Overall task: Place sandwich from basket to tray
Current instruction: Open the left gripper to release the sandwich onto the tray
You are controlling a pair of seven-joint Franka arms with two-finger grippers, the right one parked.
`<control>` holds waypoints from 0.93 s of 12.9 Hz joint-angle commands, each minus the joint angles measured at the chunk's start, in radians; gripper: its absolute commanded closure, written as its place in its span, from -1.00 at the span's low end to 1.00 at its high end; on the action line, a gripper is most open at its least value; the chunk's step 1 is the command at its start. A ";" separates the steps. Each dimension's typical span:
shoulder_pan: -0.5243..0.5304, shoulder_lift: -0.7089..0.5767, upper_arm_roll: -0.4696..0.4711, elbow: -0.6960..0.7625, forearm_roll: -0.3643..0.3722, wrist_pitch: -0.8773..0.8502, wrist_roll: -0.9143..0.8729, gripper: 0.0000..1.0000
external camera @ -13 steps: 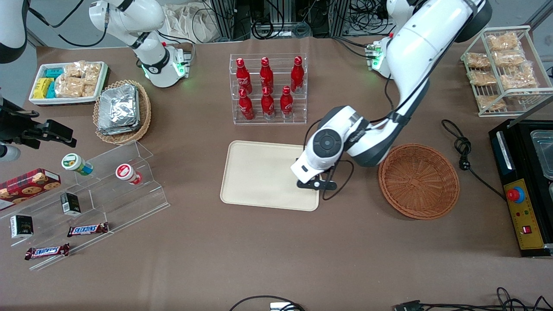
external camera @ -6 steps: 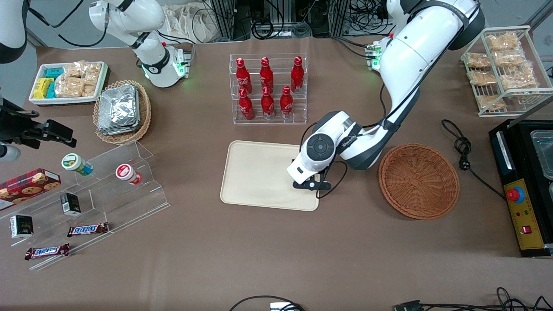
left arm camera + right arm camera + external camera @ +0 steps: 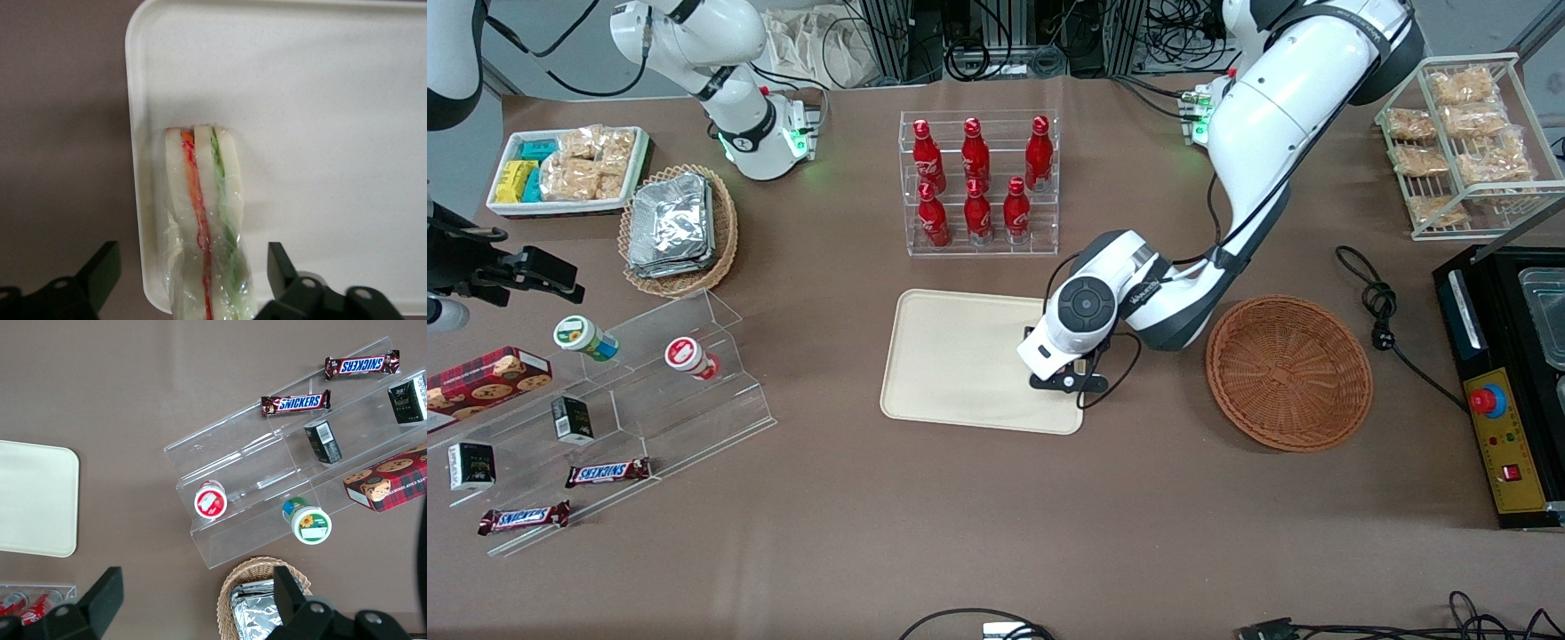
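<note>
Left arm's hand poised over the tray at its edge toward the basket. Fingers spread wide, straddling the sandwich without touching it. Sandwich, apparently in clear wrap, lies on the tray just inside the rim, orange and green layers showing. Basket rests on the worktop beside the tray.

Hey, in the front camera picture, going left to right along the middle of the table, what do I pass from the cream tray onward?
Flat cream-beige rectangular tray → open claw above the tray's edge nearest the basket → round reddish-brown wicker basket → black power cord.
</note>
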 commanded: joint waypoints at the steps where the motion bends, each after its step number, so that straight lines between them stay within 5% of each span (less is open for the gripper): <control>1: 0.010 -0.055 -0.002 0.036 0.011 -0.093 -0.006 -1.00; 7: 0.135 -0.338 -0.009 0.086 -0.004 -0.444 0.005 -1.00; 12: 0.318 -0.562 -0.005 0.109 -0.085 -0.647 0.236 -1.00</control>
